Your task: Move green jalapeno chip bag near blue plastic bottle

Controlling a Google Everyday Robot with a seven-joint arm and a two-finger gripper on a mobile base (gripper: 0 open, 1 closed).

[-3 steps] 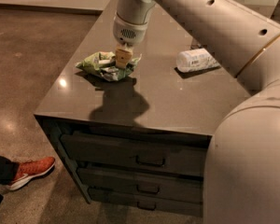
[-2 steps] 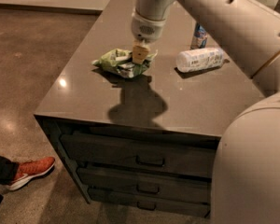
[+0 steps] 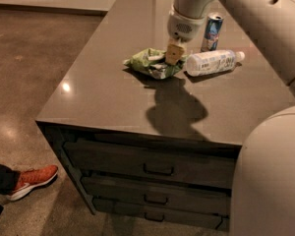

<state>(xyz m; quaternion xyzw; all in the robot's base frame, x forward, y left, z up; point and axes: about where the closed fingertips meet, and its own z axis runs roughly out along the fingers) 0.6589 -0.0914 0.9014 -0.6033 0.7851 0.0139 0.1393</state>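
Observation:
The green jalapeno chip bag [image 3: 148, 63] is a crumpled light-green foil bag low over the grey countertop [image 3: 108, 97]. My gripper [image 3: 173, 55] comes down from above and is shut on the bag's right end. The blue plastic bottle [image 3: 212, 62] lies on its side just right of the bag, with its white cap pointing right. A small gap separates the bag's right edge from the bottle's base. The arm's shadow falls on the counter in front of the bag.
An upright blue-and-silver can [image 3: 212, 32] stands behind the bottle. The counter tops a cabinet with drawers [image 3: 152, 168]. A person's foot in an orange shoe [image 3: 32, 180] is on the floor at the lower left. My arm's large body [image 3: 270, 181] fills the right side.
My gripper has carried the chip bag to the right across the counter, from well left of the bottle to just beside it. The bottle and can have not moved.

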